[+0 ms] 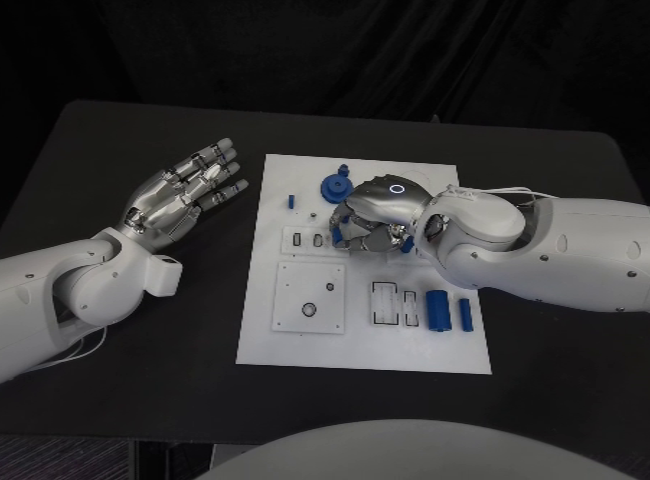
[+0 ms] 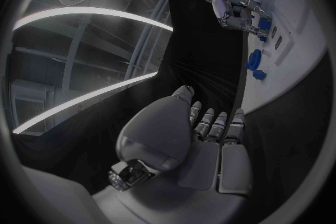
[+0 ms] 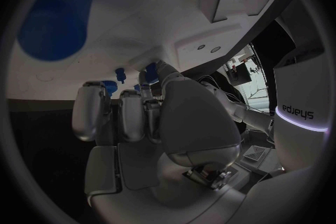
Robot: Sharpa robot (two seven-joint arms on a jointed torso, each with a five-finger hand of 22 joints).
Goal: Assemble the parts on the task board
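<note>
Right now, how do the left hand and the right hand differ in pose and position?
The left hand lies off the task board, over the black table, while the right hand is over the board's upper part. The left hand's fingers are spread and hold nothing; the right hand's fingers curl down among the blue parts, and whether they hold one I cannot tell. Both are silver hands on white arms.

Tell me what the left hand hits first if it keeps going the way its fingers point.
Probably nothing: the silver left hand points past the white task board's far corner, over bare black table. Depth is unclear.
</note>
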